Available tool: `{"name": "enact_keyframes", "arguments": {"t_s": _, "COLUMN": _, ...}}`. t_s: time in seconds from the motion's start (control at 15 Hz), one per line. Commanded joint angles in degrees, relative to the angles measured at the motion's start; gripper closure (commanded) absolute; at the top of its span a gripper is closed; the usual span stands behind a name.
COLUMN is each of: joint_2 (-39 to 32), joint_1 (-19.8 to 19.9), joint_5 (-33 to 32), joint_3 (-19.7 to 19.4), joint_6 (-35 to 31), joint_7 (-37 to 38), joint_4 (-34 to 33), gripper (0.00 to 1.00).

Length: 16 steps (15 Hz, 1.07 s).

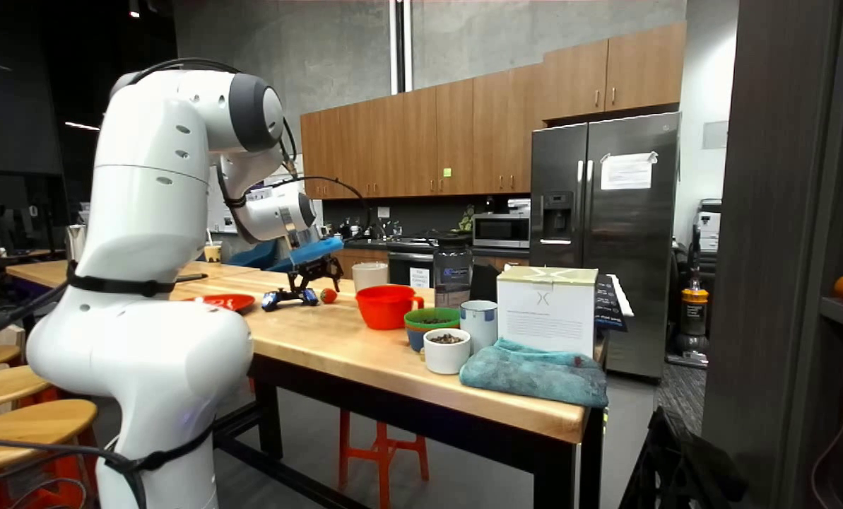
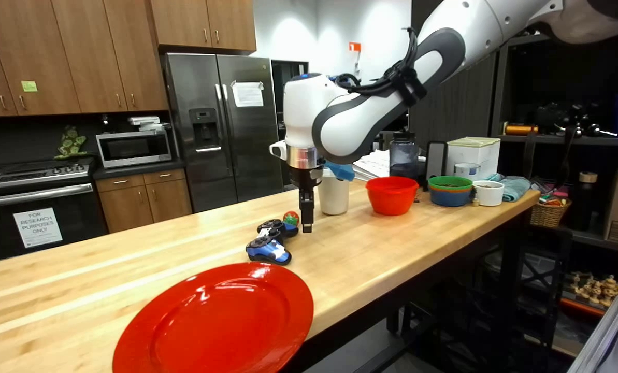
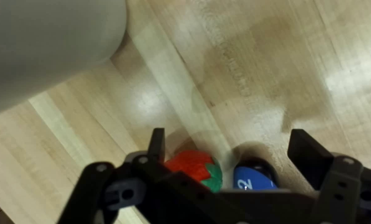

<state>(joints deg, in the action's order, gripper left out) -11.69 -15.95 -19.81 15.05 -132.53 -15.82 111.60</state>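
Observation:
My gripper (image 3: 226, 137) is open, its two black fingers spread wide and pointing down near the table top. It also shows in both exterior views (image 1: 315, 281) (image 2: 307, 225). A red toy strawberry with green leaves (image 3: 191, 165) lies by the left finger in the wrist view; it also shows in both exterior views (image 1: 328, 295) (image 2: 290, 218). A blue and black game controller (image 3: 255, 179) lies beside the strawberry, one grip end between the fingers in the wrist view. The controller shows in both exterior views (image 1: 290, 299) (image 2: 269, 249). Nothing is held.
A whitish cup (image 2: 333, 196) stands close to the gripper. A red bowl (image 2: 391, 196), stacked bowls (image 2: 450, 191), a white ramekin (image 1: 447, 353), a mug (image 1: 479, 325), a box (image 1: 546, 311) and a teal towel (image 1: 534, 375) stand further along. A red plate (image 2: 226, 316) lies at the opposite side.

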Motion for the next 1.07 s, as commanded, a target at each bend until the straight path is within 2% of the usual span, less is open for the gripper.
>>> {"name": "enact_keyframes", "arguments": {"t_s": 0.0, "joint_2": 0.79, "joint_1": -0.1, "joint_5": -4.23, "joint_3": -1.38, "joint_6": -4.53, "joint_7": 1.78, "joint_4": 1.06, "gripper": 0.0}}
{"name": "enact_keyframes", "arguments": {"t_s": 0.2, "joint_2": 0.79, "joint_1": -0.07, "joint_5": -9.46, "joint_3": -2.8, "joint_6": -7.56, "joint_7": 3.29, "joint_4": 0.39, "gripper": 0.0}}
{"name": "enact_keyframes", "arguments": {"t_s": 0.4, "joint_2": 0.22, "joint_1": 0.08, "joint_5": -11.3, "joint_3": -3.56, "joint_6": -9.91, "joint_7": 3.81, "joint_4": 0.17, "gripper": 0.0}}
{"name": "enact_keyframes", "arguments": {"t_s": 0.53, "joint_2": -0.14, "joint_1": 0.38, "joint_5": -9.14, "joint_3": -3.22, "joint_6": -11.52, "joint_7": 2.74, "joint_4": 0.64, "gripper": 0.0}}
{"name": "enact_keyframes", "arguments": {"t_s": 0.73, "joint_2": -1.41, "joint_1": 1.06, "joint_5": -1.0, "joint_3": -0.97, "joint_6": -14.9, "joint_7": -1.57, "joint_4": 1.48, "gripper": 0.0}}
{"name": "enact_keyframes", "arguments": {"t_s": 1.0, "joint_2": -2.32, "joint_1": 1.11, "joint_5": 4.65, "joint_3": 0.37, "joint_6": -15.44, "joint_7": -5.36, "joint_4": 1.24, "gripper": 0.0}}
